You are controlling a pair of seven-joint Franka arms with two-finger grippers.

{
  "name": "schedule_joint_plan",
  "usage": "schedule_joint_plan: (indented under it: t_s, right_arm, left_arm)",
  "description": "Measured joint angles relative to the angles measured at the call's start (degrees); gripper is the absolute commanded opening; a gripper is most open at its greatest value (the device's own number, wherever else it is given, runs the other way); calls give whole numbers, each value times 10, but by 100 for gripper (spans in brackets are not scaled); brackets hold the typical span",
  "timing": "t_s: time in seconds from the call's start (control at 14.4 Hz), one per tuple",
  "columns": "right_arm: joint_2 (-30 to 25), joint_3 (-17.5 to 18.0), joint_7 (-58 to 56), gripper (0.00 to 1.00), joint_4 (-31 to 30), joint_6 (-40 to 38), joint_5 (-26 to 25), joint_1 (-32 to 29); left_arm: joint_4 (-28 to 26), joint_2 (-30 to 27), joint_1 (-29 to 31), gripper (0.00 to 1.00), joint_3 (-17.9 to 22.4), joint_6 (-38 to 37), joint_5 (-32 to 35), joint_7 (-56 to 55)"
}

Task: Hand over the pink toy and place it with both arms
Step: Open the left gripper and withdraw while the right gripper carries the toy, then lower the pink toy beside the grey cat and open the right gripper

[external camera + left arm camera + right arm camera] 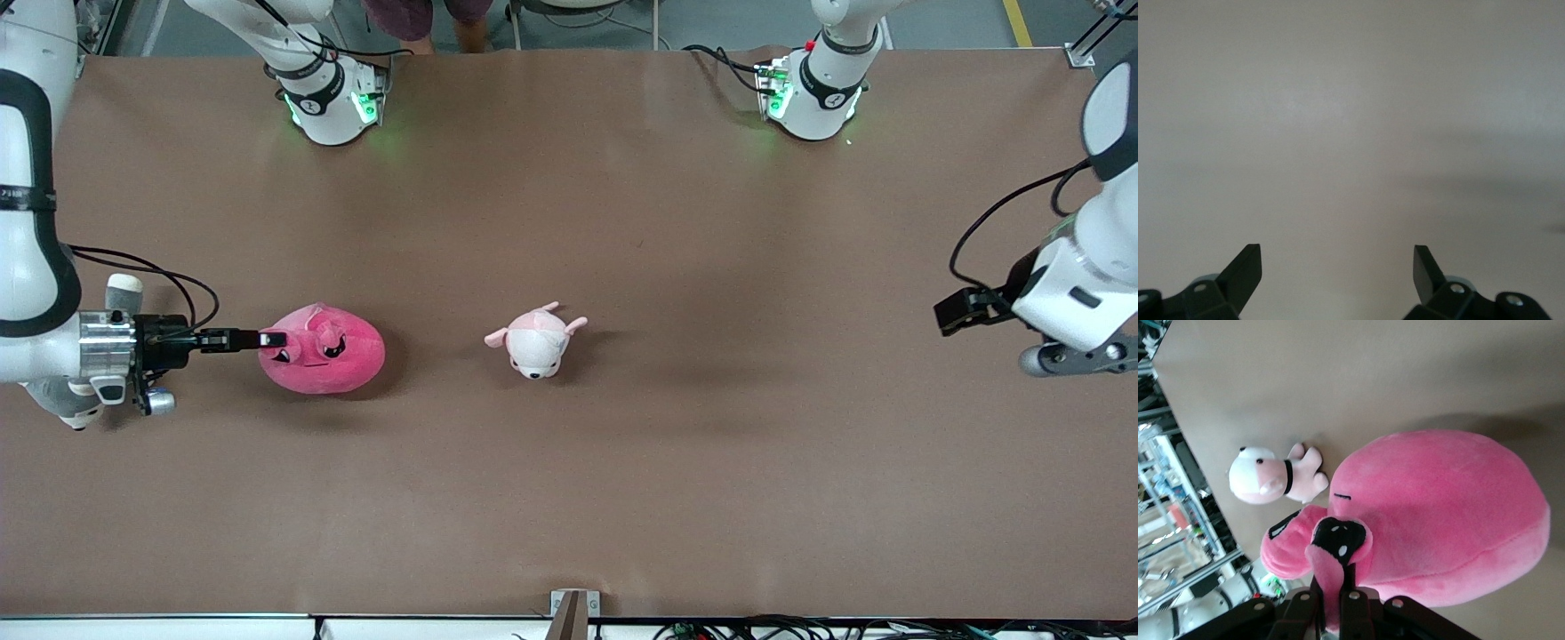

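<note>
The pink toy [324,350], a round hot-pink plush with black angry eyes, lies on the brown table toward the right arm's end. My right gripper [272,339] is shut on a pink nub at the toy's edge. In the right wrist view the toy [1445,513] takes up much of the frame and the nub sits pinched between the fingers [1353,608]. My left gripper [1337,267] is open and empty, held above bare table at the left arm's end, where it shows in the front view [956,311].
A small pale pink-and-white animal plush [537,340] lies near the table's middle, beside the pink toy toward the left arm's end; it also shows in the right wrist view [1271,477]. The arm bases [329,98] [813,93] stand along the table's back edge.
</note>
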Motion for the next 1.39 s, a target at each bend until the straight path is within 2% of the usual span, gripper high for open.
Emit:
schedule_joint_plan:
  t_s: [0.07, 0.35, 0.42, 0.49, 0.76, 0.83, 0.9, 0.97, 1.25, 1.39]
  right_arm:
    - [7, 0, -13, 2, 0, -5, 3, -2]
    - [29, 0, -50, 2, 2, -6, 9, -10]
    - [34, 0, -57, 2, 2, -6, 9, -14]
    - [37, 0, -64, 2, 2, -6, 10, -17]
    - [47, 0, -74, 3, 2, -8, 10, -23]
    - [50, 0, -75, 6, 2, -9, 10, -24]
    - [53, 0, -75, 34, 2, -9, 10, -26]
    - [56, 0, -76, 99, 2, -9, 10, -27]
    - [56, 0, -76, 100, 22, -13, 7, -29]
    - [51, 0, -74, 100, 56, -22, -21, -30]
  left_arm:
    - [-1, -13, -14, 100, 31, -10, -21, 21]
    - [-43, -85, -180, 100, 273, -24, -128, 69]
    - [-61, -103, -212, 100, 309, -24, -136, 70]
    - [-77, -119, -227, 100, 324, -25, -138, 70]
    - [-115, -149, -230, 100, 331, -24, -149, 92]
    - [-120, -152, -228, 100, 332, -23, -153, 95]
    - [-127, -156, -225, 100, 334, -21, -155, 97]
    - [-134, -159, -223, 100, 335, -19, -156, 100]
    - [-163, -178, -225, 100, 329, 1, -157, 101]
    - [-167, -181, -226, 100, 322, 3, -157, 101]
